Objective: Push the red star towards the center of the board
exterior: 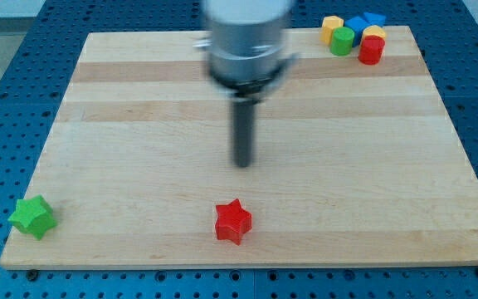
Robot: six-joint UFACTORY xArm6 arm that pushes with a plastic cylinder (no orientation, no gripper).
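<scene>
The red star [232,222] lies on the wooden board [139,149] near the view's bottom edge, a little left of the middle. My tip [242,164] is at the end of the dark rod, above the star in the view and slightly to its right, apart from it by a clear gap. The rod hangs from a blurred grey arm body [247,41] at the view's top.
A green star [32,217] sits at the board's bottom left corner. A cluster sits at the top right corner: a yellow block [332,26], a green cylinder [342,41], a blue block [363,22], a yellow block [375,33] and a red cylinder [371,51].
</scene>
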